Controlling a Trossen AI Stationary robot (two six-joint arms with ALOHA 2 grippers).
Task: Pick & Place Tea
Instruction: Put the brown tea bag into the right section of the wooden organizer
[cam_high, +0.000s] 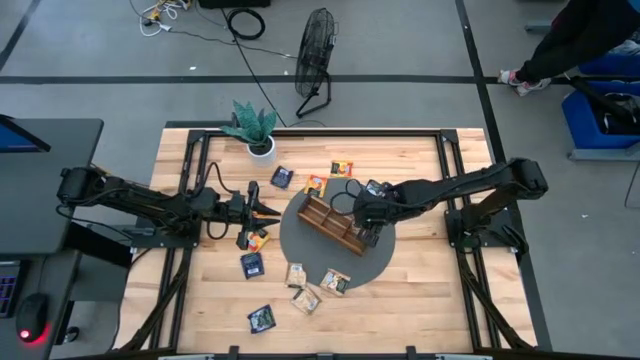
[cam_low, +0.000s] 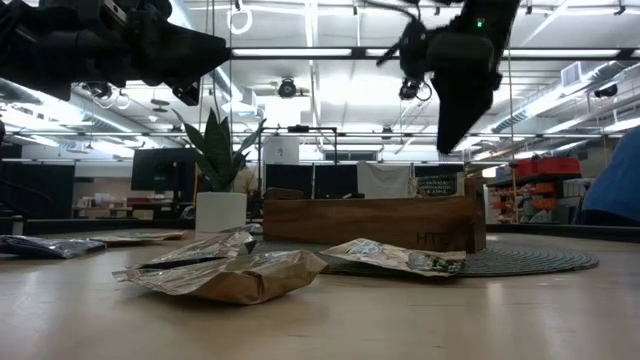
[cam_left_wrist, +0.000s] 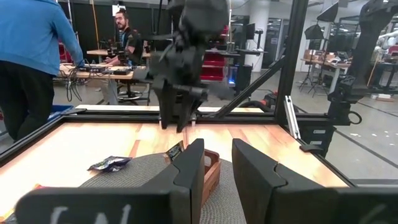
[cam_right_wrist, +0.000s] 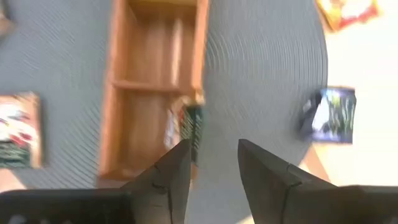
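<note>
Tea sachets lie flat around a long wooden divided tray (cam_high: 333, 224) that sits on a round grey mat (cam_high: 300, 252): dark blue ones (cam_high: 282, 177) (cam_high: 251, 265), orange ones (cam_high: 342, 168) (cam_high: 258, 240) and beige ones (cam_high: 306, 298) (cam_high: 335, 281). One sachet (cam_right_wrist: 186, 124) stands on edge inside the tray's end compartment. My right gripper (cam_right_wrist: 214, 158) hangs open and empty above that end of the tray (cam_right_wrist: 155, 93), fingers pointing down. My left gripper (cam_left_wrist: 217, 168) is open and empty, held level above the table to the left of the tray (cam_left_wrist: 210, 169), pointing toward it.
A potted plant (cam_high: 255, 128) stands near the table's far edge. A dark blue sachet (cam_right_wrist: 329, 115) lies at the mat's rim. Beige sachets (cam_low: 235, 272) lie close to the near edge. A black frame rims the table (cam_high: 300, 132). People stand beyond the table (cam_left_wrist: 28, 56).
</note>
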